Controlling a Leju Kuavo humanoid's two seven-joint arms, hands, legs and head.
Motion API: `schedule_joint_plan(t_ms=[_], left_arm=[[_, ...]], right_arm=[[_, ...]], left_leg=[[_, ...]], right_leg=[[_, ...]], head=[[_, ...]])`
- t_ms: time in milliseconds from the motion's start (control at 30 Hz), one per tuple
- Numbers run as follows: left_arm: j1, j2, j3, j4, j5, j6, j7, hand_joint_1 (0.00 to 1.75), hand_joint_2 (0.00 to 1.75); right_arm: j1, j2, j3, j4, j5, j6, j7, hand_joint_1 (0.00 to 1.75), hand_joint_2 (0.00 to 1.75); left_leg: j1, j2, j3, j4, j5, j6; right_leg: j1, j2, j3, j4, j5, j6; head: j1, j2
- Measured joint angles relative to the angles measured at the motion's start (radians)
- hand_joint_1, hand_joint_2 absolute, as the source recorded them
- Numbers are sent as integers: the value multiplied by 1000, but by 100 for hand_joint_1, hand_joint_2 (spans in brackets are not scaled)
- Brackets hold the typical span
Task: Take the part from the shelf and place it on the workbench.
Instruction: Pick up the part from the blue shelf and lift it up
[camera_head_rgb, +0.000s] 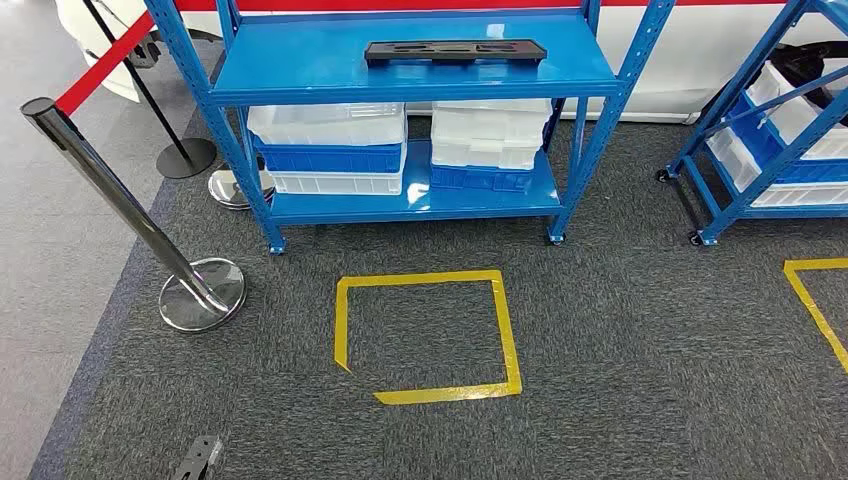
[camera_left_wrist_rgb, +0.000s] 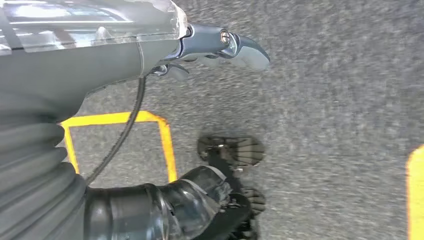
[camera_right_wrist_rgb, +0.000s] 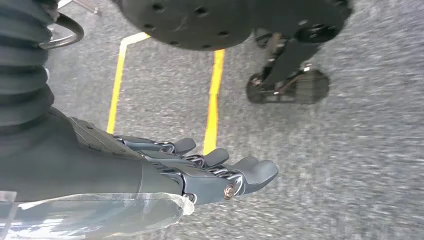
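The left robot hand (camera_left_wrist_rgb: 220, 50) is seen in the left wrist view hanging over grey carpet (camera_head_rgb: 620, 380), its fingers straight and slightly apart, with nothing held. The right robot hand (camera_right_wrist_rgb: 200, 170) is seen likewise in the right wrist view, fingers extended and a little spread, empty. Both wrist views are blurred over the carpet, but fine detail of the fingers can be made out.

In the head view, a square of yellow tape (camera_head_rgb: 428, 337) is laid on the carpet nearest the camera, with one near corner left open. A second tape mark (camera_head_rgb: 815, 305) is cut off at the right edge. To the left, a chrome post (camera_head_rgb: 120, 205) is seen leaning on its round base, with a red belt (camera_head_rgb: 105, 62) running from its top.

Beyond the square, a blue shelf (camera_head_rgb: 410, 70) is stood. White and blue bins (camera_head_rgb: 330, 150) are stacked on its lower level. The part (camera_head_rgb: 455, 51), a long black tray-like piece, is laid flat on the upper level, about midway between front and back. A second shelf (camera_head_rgb: 770, 130) is cut off at the right.
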Motion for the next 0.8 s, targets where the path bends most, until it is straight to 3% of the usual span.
schedule_joint_plan(t_ms=[200, 300, 367, 433, 467, 500, 533, 567, 633, 700, 767, 800], left_arm=[[-68, 0, 0, -85, 0, 0, -1, 0, 175], [-120, 0, 0, -154, 0, 0, -1, 0, 175], [-151, 0, 0, -198, 0, 0, -2, 0, 175], [-170, 0, 0, -228, 0, 0, -2, 0, 175], [-173, 0, 0, -237, 0, 0, -2, 0, 175], [-170, 0, 0, -240, 0, 0, -1, 0, 175], [-162, 0, 0, -239, 0, 0, -1, 0, 175], [-149, 0, 0, -232, 0, 0, 0, 0, 175], [-108, 0, 0, -201, 0, 0, 1, 0, 175], [-56, 0, 0, -149, 0, 0, 2, 0, 175], [-1, -2, 0, -88, 0, 0, 3, 0, 175], [23, -4, 0, -57, 0, 0, 3, 0, 175]], right_arm=[[67, 2, 0, 82, 0, 0, 1, 0, 175], [117, 2, 0, 148, 0, 0, 2, 0, 175], [148, 1, 0, 187, 0, 0, 2, 0, 175], [169, 0, 0, 217, 0, 0, 2, 0, 175], [173, 0, 1, 227, 0, 0, 2, 0, 175], [172, 0, 1, 230, 0, 0, 2, 0, 175], [167, 0, 2, 228, 0, -1, 1, 0, 175], [156, 0, 2, 219, 0, -1, 1, 0, 175], [118, 0, 2, 182, 0, -2, 0, 0, 87], [65, 0, 2, 129, 0, -2, -1, 0, 87], [8, 0, 2, 65, 0, -2, -2, 0, 175], [-17, 0, 2, 33, 0, -2, -2, 0, 175]], left_leg=[[-5, 0, -3, 7, -5, 10], [-1, -1, 3, -10, 4, 26], [5, -2, 12, -28, 14, 38], [4, -3, 13, -30, 15, 41], [4, -3, 13, -30, 14, 41], [4, -3, 14, -29, 13, 39], [5, -4, 16, -29, 11, 37], [7, -4, 19, -28, 8, 32], [8, -2, 22, -26, 1, 20], [5, 2, 21, -26, -3, 7], [5, 4, 25, -29, -1, -6], [6, 5, 26, -24, -5, -10]], right_leg=[[-5, 1, 2, -1, 0, 13], [-6, -4, 7, 1, -6, 24], [-6, -12, -20, 62, -47, 30], [-9, -15, -85, 188, -107, 37], [-11, -16, -114, 240, -122, 41], [-14, -17, -126, 258, -116, 44], [-17, -19, -120, 237, -91, 47], [-20, -22, -93, 179, -53, 50], [-22, -26, -27, 48, 4, 50], [-17, -24, 0, -4, 15, 38], [-12, -21, 1, -5, 16, 22], [-11, -19, 3, -10, 18, 14]], head=[[0, 0], [0, 0], [1, 0], [2, 0], [2, 0], [2, 0], [2, 0], [2, 0], [2, 0], [1, 0], [0, 0], [0, 0]])
